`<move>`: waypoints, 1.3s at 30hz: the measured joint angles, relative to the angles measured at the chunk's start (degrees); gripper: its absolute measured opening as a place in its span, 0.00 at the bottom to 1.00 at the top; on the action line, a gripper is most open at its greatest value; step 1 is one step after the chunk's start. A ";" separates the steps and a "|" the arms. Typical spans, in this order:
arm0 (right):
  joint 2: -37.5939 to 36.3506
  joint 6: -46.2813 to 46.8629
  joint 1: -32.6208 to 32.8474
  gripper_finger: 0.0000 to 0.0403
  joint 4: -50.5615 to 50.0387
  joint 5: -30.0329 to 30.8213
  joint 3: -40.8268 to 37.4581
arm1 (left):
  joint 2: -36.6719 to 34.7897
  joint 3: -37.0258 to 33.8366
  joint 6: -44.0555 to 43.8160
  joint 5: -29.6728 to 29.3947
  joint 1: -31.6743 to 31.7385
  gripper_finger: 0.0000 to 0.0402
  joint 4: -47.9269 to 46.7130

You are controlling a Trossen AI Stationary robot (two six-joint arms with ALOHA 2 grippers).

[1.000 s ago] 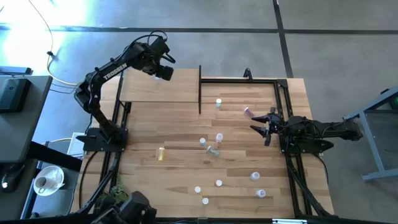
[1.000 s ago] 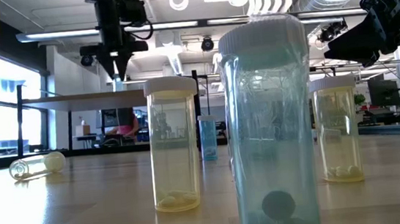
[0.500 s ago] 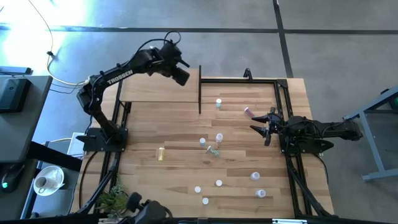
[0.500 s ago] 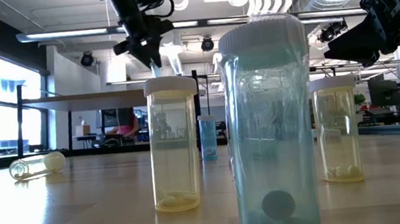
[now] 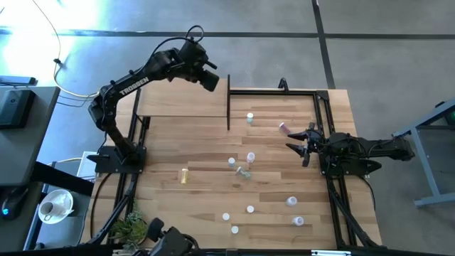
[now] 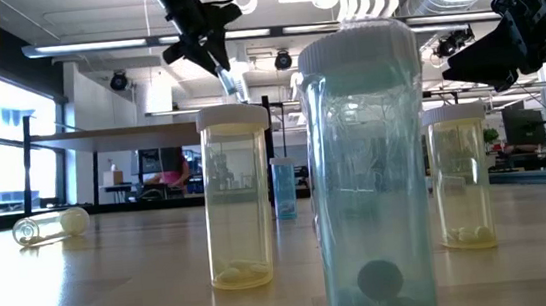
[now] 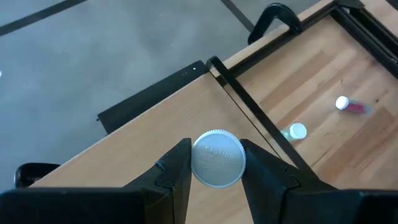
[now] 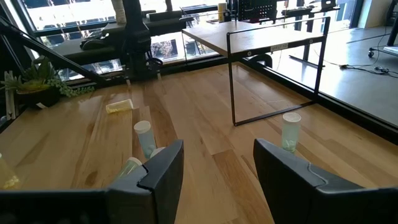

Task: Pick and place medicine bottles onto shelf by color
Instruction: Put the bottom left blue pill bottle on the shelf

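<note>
My left gripper (image 5: pixel 212 81) is shut on a medicine bottle whose white cap (image 7: pixel 217 159) faces the wrist camera; its pale bluish body (image 6: pixel 227 79) sticks out below the fingers. It hangs above the far right corner of the shelf (image 5: pixel 170 99), a light-wood board on black posts. My right gripper (image 5: pixel 297 144) rests open at the table's right side, holding nothing. Other medicine bottles stand or lie on the table: a green one (image 5: pixel 249 119), a pink one on its side (image 5: pixel 283 128), a yellow one on its side (image 5: pixel 183 176) and several more (image 5: pixel 250 156). My left gripper pinches the bottle between its two fingers at the sides of its capped end (image 7: pixel 196 163). The fingers slant down toward the table's right and lie along the bottle. The bottle is lifted clear of the shelf, tilted, with its bottom end beyond the fingertips.
A tall black post (image 5: pixel 228 103) stands at the shelf's right edge. A black metal frame (image 5: pixel 321 107) runs along the table's far and right edges. More bottles stand near the front edge (image 5: pixel 250 209). The shelf's board (image 7: pixel 155 143) lies bare below the held bottle.
My left gripper has carried the bottle toward the table's right, along the shelf's far edge, and a little upward. It has tipped from pointing nearly straight down to slanting toward the right. The bottle has tilted with it and stays clear of the shelf.
</note>
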 joint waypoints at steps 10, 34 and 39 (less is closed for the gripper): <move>0.00 0.00 0.00 0.46 0.00 0.00 0.00 | 3.92 0.05 -0.86 -2.54 -1.59 0.28 -3.58; 0.00 0.13 0.00 0.46 0.00 0.00 0.00 | 6.54 0.00 0.30 -10.39 -1.59 0.28 -11.82; -0.02 0.13 0.00 0.46 0.02 0.00 0.00 | 6.54 0.00 0.19 -11.45 -1.32 0.28 -11.87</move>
